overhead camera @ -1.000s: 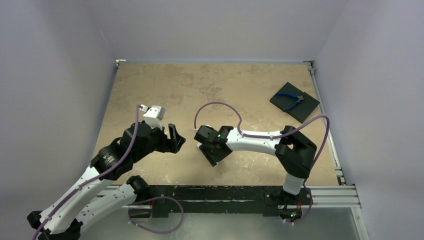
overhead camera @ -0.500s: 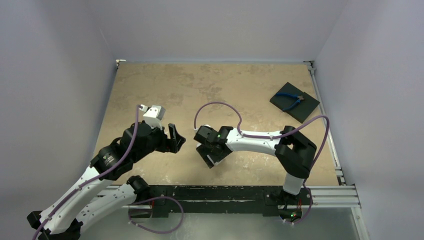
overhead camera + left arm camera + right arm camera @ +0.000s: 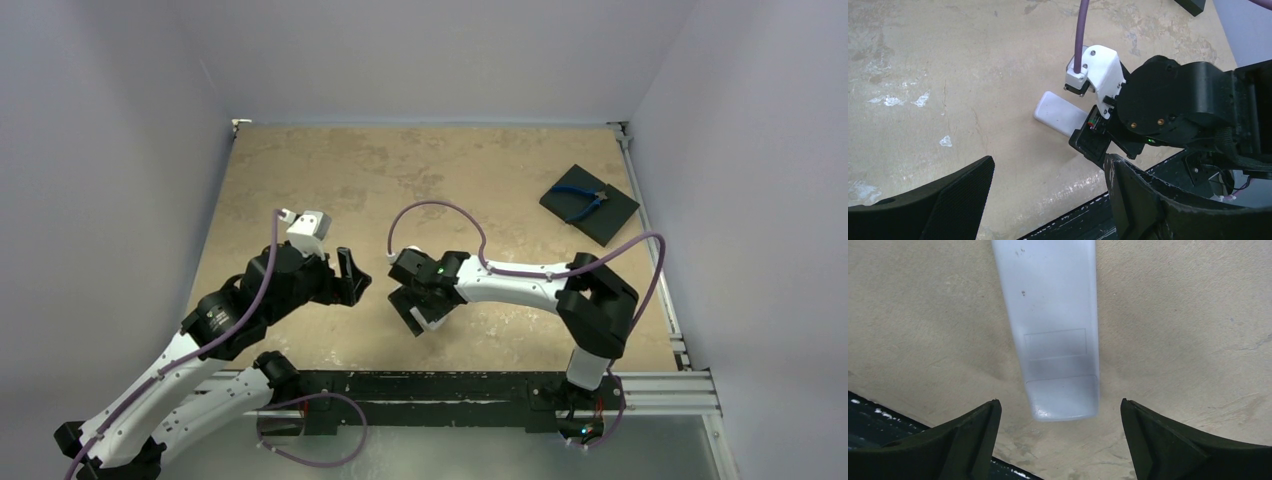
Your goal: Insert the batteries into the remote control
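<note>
Beige tabletop (image 3: 420, 170) carries the remote control (image 3: 1055, 330), plain back up, close to its near edge. We find the right gripper (image 3: 1059, 405) spread wide astride it, gripping nothing; the left gripper (image 3: 1048, 162) hangs open, empty, nearby.

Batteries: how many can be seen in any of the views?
0. No battery shows on the table in any view. Some may be hidden, for instance under the remote, which lies back up below the open right end effector.
</note>
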`<move>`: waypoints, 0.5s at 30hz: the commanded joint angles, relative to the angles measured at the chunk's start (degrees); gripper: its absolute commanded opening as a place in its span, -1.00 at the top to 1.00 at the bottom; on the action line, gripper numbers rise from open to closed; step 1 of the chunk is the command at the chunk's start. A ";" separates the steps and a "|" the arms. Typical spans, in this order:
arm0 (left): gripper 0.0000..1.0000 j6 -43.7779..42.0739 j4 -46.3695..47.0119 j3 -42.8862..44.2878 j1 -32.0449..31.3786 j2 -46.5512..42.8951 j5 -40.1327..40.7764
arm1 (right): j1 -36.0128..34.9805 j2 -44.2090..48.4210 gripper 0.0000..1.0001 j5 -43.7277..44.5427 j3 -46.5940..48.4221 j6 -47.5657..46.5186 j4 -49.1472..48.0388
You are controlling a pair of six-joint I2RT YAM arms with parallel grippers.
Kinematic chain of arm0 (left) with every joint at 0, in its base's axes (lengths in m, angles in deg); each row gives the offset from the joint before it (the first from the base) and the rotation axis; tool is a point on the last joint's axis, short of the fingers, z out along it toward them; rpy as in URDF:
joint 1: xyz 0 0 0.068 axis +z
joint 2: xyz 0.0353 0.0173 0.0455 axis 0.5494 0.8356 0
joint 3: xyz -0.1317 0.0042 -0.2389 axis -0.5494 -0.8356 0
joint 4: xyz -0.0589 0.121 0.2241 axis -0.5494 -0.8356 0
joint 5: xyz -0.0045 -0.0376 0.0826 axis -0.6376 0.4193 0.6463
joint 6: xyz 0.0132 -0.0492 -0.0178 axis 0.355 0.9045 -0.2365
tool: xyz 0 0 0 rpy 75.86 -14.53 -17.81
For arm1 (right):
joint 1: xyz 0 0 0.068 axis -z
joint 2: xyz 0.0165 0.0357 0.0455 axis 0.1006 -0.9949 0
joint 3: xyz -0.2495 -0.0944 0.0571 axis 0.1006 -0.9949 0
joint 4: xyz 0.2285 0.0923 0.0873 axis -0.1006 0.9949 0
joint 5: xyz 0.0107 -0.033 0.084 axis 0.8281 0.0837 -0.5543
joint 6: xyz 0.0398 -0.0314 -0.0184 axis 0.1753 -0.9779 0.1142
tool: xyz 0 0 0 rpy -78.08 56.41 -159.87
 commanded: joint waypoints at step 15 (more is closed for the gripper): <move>-0.60 3.27 5.81 -2.11 0.33 7.61 -1.60 | -0.21 15.70 -0.98 9.65 -8.06 7.26 -5.57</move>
